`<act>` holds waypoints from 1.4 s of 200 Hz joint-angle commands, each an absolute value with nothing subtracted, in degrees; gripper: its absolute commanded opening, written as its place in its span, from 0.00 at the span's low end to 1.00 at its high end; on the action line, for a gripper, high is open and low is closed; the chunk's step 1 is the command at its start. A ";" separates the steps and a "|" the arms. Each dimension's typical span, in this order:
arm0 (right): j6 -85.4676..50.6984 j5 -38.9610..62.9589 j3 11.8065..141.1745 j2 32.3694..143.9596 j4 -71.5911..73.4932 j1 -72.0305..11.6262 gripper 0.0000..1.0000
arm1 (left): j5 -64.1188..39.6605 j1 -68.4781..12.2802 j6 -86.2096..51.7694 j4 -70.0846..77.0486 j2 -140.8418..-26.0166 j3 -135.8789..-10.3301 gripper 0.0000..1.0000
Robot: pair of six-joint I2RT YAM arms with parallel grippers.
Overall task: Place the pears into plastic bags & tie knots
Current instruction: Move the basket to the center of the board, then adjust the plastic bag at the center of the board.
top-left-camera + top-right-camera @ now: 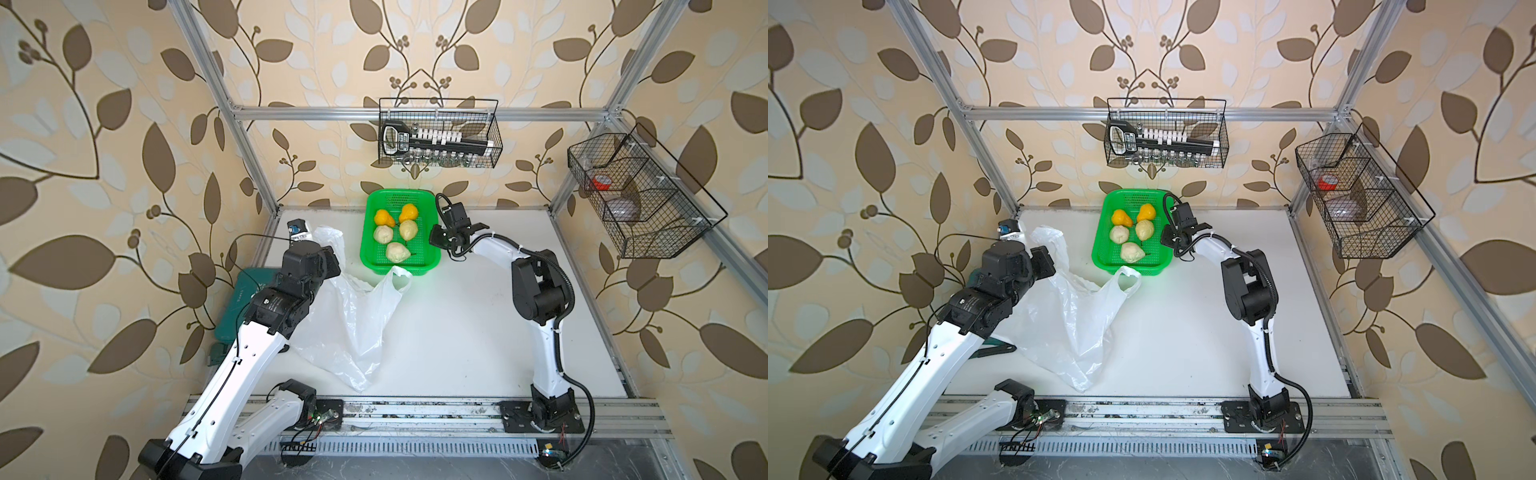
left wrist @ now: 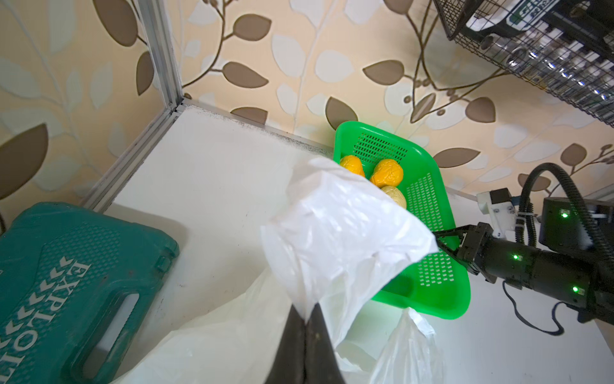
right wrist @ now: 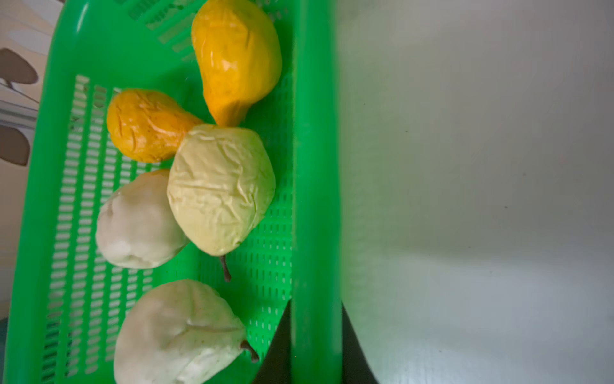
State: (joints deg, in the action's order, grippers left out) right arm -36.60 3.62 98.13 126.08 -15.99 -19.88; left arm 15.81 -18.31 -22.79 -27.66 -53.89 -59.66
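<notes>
Several pears lie in the green perforated basket at the back of the table: two orange-yellow pears and three pale ones. My right gripper is shut on the basket's right rim, one finger inside and one outside. The translucent white plastic bag lies spread on the table left of the basket. One handle loop rests by the basket's front edge. My left gripper is shut on the other handle and holds it raised.
A teal tool case lies at the table's left edge, under my left arm. A wire basket hangs on the back wall and another wire basket on the right wall. Aluminium frame posts bound the table.
</notes>
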 commanded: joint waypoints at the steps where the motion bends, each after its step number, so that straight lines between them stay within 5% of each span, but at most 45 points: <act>1: -37.23 -1.60 91.00 120.18 -16.28 -17.01 0.00 | 11.45 -18.19 -20.28 -23.62 -55.85 -61.90 0.00; 81: -38.06 -2.30 62.78 97.26 -11.59 -3.57 0.04 | -8.94 -18.19 -11.63 -8.31 -66.41 -66.33 0.00; 86: -38.01 -2.14 61.35 95.81 -11.49 -2.93 0.10 | -10.52 -18.19 -11.00 -7.75 -67.23 -66.75 0.00; 104: -37.44 -1.22 57.44 90.54 -12.08 -1.93 0.65 | -16.85 -18.17 -8.35 -4.07 -70.16 -67.67 0.00; 118: -37.44 -0.79 55.24 84.78 -12.58 -1.89 0.77 | -21.49 -18.04 -6.31 -2.91 -72.94 -69.00 0.00; 165: -31.93 8.82 56.56 69.41 -12.02 -5.37 0.82 | -42.07 -15.57 -3.56 -6.84 -84.56 -77.94 0.00; 202: -26.98 22.34 62.84 76.00 -7.55 -12.42 0.83 | -50.42 -14.95 -2.04 -16.24 -92.34 -87.74 0.00; 280: -25.10 20.74 69.49 90.19 -6.66 -28.45 0.83 | -49.22 -14.86 -1.14 -18.31 -91.42 -88.24 0.00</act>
State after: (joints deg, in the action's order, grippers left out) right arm -26.61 20.40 67.79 88.75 -7.14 -26.94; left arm -47.77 -15.16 -2.83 -17.76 -94.06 -86.70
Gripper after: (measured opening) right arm 0.828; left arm 0.046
